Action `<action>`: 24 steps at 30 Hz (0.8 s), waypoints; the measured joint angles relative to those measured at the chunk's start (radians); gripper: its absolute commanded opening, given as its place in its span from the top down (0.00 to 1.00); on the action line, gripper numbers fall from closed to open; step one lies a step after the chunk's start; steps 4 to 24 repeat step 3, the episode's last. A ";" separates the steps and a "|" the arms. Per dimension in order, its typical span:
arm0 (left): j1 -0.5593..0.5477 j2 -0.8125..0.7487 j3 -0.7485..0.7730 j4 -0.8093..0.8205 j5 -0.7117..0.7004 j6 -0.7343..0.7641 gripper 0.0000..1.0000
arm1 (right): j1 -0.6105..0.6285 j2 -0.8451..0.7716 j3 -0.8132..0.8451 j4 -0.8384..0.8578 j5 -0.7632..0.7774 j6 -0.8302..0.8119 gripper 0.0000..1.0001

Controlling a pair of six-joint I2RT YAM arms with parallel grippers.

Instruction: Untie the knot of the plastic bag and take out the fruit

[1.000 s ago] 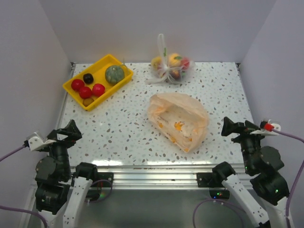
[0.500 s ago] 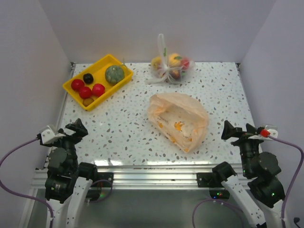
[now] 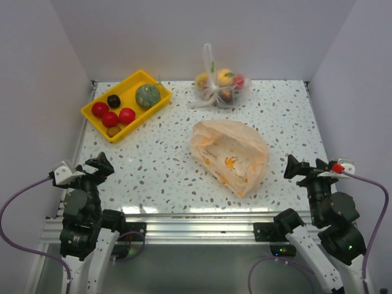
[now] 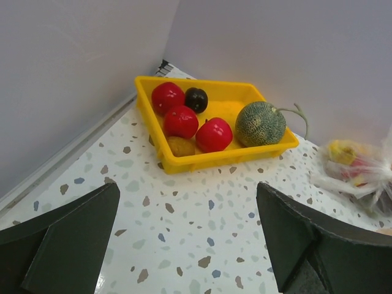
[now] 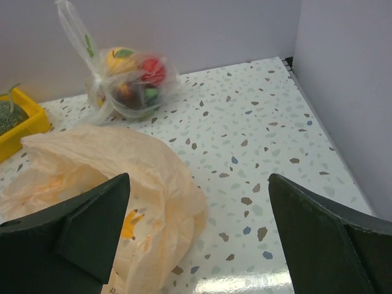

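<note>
In yellow tray [image 3: 130, 90]: fruit [image 3: 127, 115] | plastic bag [image 3: 229, 156] slack | left claw [image 3: 101, 165], right claw [image 3: 293, 168] spread

Fruit [image 4: 197, 125] in yellow tray [image 4: 228, 160], left pincer [image 4: 187, 197] spread wide

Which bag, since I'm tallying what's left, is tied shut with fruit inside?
The small clear bag at the back: knotted, with fruit visible inside. The larger peach-orange bag in the middle lies slack, no fruit showing.
</note>
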 measured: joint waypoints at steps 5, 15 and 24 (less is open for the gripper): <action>0.019 0.000 -0.001 0.008 0.014 0.000 0.00 | 0.000 0.000 0.000 0.000 0.005 0.000 0.01; 0.019 0.000 -0.001 0.008 0.014 0.000 0.00 | 0.000 0.000 0.000 0.000 0.005 0.000 0.01; 0.019 0.000 -0.001 0.008 0.014 0.000 0.00 | 0.000 0.000 0.000 0.000 0.005 0.000 0.01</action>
